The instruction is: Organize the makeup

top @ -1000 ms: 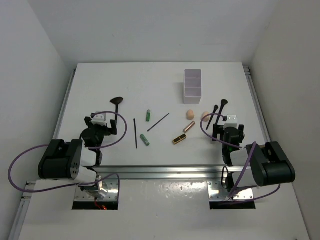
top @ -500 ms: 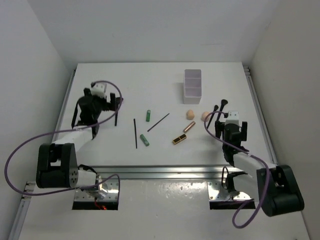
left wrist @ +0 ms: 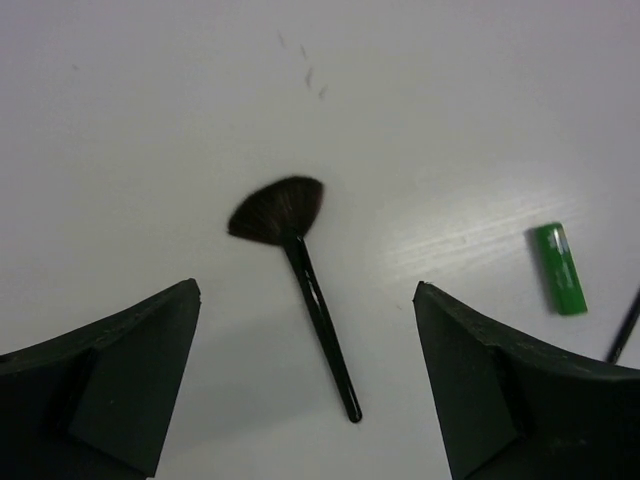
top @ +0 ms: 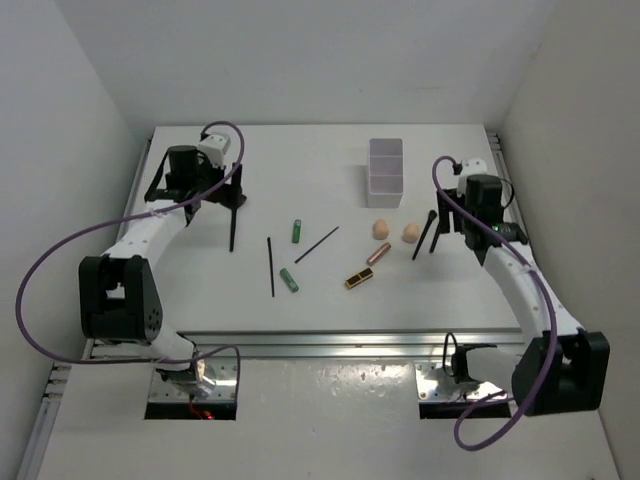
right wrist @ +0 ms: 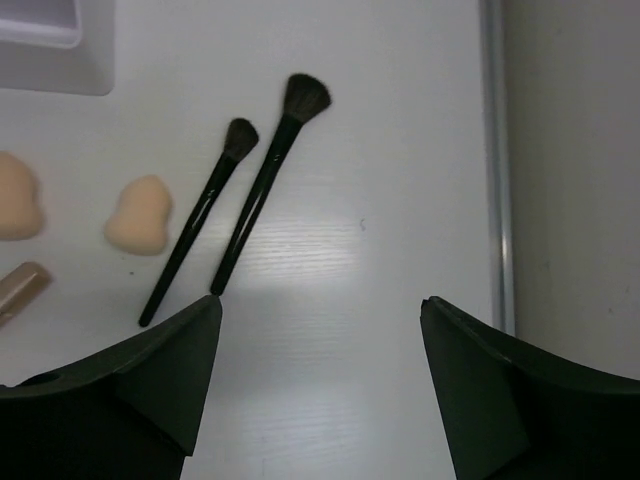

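Observation:
The makeup lies scattered on the white table. A black fan brush (left wrist: 300,270) lies below and between the fingers of my left gripper (left wrist: 307,290), which is open above it at the back left (top: 213,192). Two black brushes (right wrist: 225,205) lie side by side just ahead and left of my right gripper (right wrist: 320,305), open over bare table (top: 470,222). Two peach sponges (top: 380,229) (top: 410,233) sit left of those brushes. A rose-gold tube (top: 378,253), a gold-black lipstick (top: 359,278), two green tubes (top: 297,231) (top: 289,280) and two thin black sticks (top: 271,266) (top: 316,245) lie mid-table.
A white compartmented box (top: 385,172) stands at the back centre. A metal rail (right wrist: 497,160) runs along the table's right edge, with the wall beyond it. The arms' bases are on the near rail (top: 320,345).
Both arms have reached out from near their bases towards the back. The left gripper came over the fan brush, the right beside the two brushes. The right jaws have narrowed slightly.

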Controlling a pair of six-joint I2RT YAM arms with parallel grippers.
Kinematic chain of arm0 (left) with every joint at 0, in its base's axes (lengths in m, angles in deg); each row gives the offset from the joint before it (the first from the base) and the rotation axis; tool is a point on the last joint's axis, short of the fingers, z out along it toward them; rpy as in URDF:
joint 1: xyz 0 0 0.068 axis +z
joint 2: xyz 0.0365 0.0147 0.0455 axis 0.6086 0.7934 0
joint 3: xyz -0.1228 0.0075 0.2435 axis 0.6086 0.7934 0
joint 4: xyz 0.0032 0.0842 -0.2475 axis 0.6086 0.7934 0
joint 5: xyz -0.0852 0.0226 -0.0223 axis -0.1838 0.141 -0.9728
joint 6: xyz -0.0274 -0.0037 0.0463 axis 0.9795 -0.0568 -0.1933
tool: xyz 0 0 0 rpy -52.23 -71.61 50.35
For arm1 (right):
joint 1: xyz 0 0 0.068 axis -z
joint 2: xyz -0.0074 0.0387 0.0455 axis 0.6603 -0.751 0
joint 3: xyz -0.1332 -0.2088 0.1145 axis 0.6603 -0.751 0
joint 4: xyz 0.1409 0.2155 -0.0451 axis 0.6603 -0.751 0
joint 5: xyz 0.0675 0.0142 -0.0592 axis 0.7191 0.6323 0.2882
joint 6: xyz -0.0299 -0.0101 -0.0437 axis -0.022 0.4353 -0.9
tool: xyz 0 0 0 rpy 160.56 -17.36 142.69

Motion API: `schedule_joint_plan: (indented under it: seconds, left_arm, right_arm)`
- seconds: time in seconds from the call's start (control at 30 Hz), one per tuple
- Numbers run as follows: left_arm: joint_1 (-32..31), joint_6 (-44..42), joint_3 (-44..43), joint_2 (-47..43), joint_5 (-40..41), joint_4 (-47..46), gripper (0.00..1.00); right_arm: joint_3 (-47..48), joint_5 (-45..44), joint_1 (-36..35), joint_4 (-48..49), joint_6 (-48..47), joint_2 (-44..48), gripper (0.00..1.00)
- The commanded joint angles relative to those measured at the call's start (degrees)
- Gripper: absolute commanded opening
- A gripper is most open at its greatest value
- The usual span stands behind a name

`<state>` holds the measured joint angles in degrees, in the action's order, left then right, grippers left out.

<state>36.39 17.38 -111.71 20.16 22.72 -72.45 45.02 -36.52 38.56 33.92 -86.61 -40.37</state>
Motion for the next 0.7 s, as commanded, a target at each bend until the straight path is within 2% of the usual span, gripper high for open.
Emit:
schedule_joint_plan:
  seconds: [0.0, 0.07, 0.17, 0.23, 0.43, 0.53, 0.67]
  left_arm:
    - [-1.7, 1.5, -2.0, 2.1, -3.7, 9.2, 0.92]
    - [-2.2, 0.6, -4.8, 5.1, -0.3, 10.9, 0.87]
    - [-2.2, 0.1, -13.5, 13.8, 0.9, 18.9, 0.64]
    - [-2.2, 0.1, -17.4, 17.6, 1.6, 23.0, 0.55]
    - [-3.4, 3.1, -21.3, 26.5, 11.9, 23.0, 0.55]
    - [-3.4, 4.4, -22.6, 29.4, 12.5, 23.0, 0.55]
    - [-3.4, 6.6, -22.7, 31.6, 9.1, 23.6, 0.55]
  right_arm:
    - [6.8, 5.4, 0.0, -15.8, 4.7, -4.6, 0.80]
    - [7.7, 7.8, 0.0, -15.8, 5.5, -7.6, 0.79]
    - [7.9, 9.3, 0.0, -15.2, 7.0, -9.9, 0.76]
    - [7.9, 10.1, -0.1, -14.7, 7.9, -10.8, 0.76]
    - [7.2, 10.8, 0.0, -14.4, 8.7, -12.5, 0.76]
    - [7.0, 10.8, 0.0, -14.8, 8.6, -12.9, 0.76]
    - [7.1, 10.8, 0.1, -15.1, 8.5, -13.5, 0.76]
